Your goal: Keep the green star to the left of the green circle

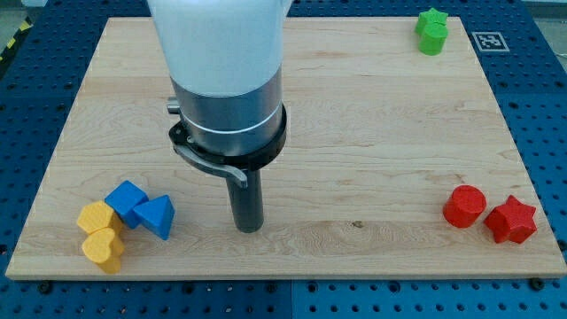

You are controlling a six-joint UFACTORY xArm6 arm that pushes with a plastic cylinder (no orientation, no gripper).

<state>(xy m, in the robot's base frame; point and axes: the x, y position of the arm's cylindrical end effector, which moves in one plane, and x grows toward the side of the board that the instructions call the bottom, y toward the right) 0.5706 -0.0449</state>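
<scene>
my tip [249, 229] upright, low centre-left

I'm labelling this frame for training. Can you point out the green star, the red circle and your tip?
green star [432, 30]: camera view, on its top face.
red circle [464, 206]: camera view, centre of its top face.
my tip [249, 228]: camera view, the rod's very end, right of the blue blocks.

Tip [249, 228] is resting on the wooden board [354, 115], right of the blue triangle [158, 215], blue cube [127, 201] and two yellow blocks [100, 233]. Green blocks [432, 31] are sitting touching at the view's top right; red circle [464, 206] and red star [511, 220] are lying at bottom right.
</scene>
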